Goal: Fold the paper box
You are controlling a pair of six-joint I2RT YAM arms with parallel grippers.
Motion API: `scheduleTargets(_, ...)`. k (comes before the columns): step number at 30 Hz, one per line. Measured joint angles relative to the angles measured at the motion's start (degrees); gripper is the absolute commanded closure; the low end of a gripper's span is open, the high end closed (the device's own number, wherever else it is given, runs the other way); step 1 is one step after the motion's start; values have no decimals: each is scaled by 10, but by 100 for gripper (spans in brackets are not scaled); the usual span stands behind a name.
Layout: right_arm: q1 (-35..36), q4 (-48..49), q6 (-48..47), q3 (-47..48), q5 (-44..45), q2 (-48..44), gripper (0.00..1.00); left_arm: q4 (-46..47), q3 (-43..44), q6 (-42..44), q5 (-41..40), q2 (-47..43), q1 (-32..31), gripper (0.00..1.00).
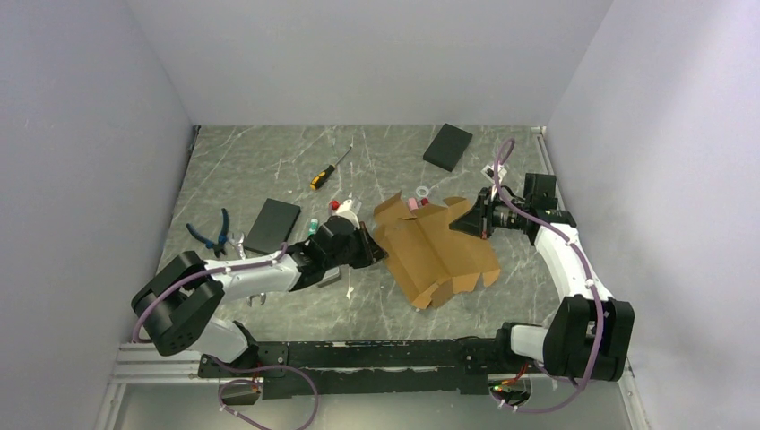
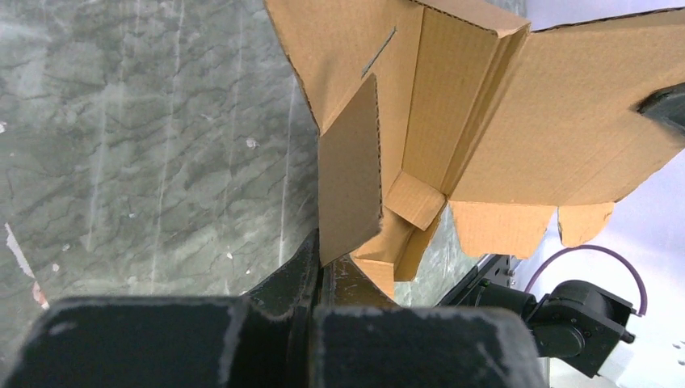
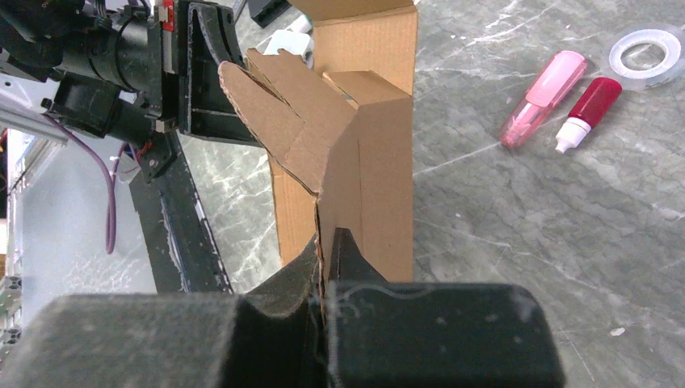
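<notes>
Paper box (image 1: 439,255) partly folded | left gripper (image 1: 376,249) clamped on one flap | right gripper (image 1: 461,222) pinching opposite edge

Brightness: even and moderately bright across all three views.
Source: soft, from overhead; lamp unseen.
Shadows: faint, narrow, under the paper box (image 1: 439,251) on the counter (image 1: 260,166).
Glare: pale sheen on the marbled counter, left wrist view; right edge washed white.
Focus: top view sharp; wrist views blur the near jaws, cardboard crisp.
</notes>
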Motion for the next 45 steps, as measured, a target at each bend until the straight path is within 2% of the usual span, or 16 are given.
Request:
scheduleTargets(11, 0, 34, 37, -10, -13, 5, 100, -106, 57, -37, -23, 6, 0, 98)
scheduleTargets(13, 0, 39, 40, -13, -13, 5, 100, -119, 65, -42, -24, 8, 0, 87)
scheduleTargets(17, 0, 44, 45, -14, -14, 4, 100, -130, 66, -53, -25, 8, 0, 74)
scheduleTargets(20, 1, 46, 46, -16, -16, -2, 100, -130, 66, -54, -23, 7, 0, 70)
scheduleTargets(25, 1, 46, 47, -16, -15, -7, 100, -99, 49, -42, 3, -4, 2, 38)
scheduleTargets(28, 1, 46, 47, -16, -10, -7, 100, -72, 23, -29, 21, -25, 5, 24)
scheduleTargets(34, 1, 47, 51, -18, 10, -17, 100, -61, -25, 6, 33, -112, 17, 9)
scheduleTargets(37, 1, 50, 52, -21, 18, -19, 100, -55, -62, 26, 32, -182, 27, 8)
scheduleTargets(40, 1, 50, 54, -22, 22, -21, 100, -53, -109, 44, 21, -263, 40, 15)
scheduleTargets(43, 1, 51, 55, -22, 22, -21, 100, -54, -157, 54, 6, -333, 56, 32)
scheduleTargets(45, 1, 52, 55, -22, 22, -21, 100, -56, -186, 56, -3, -365, 66, 59)
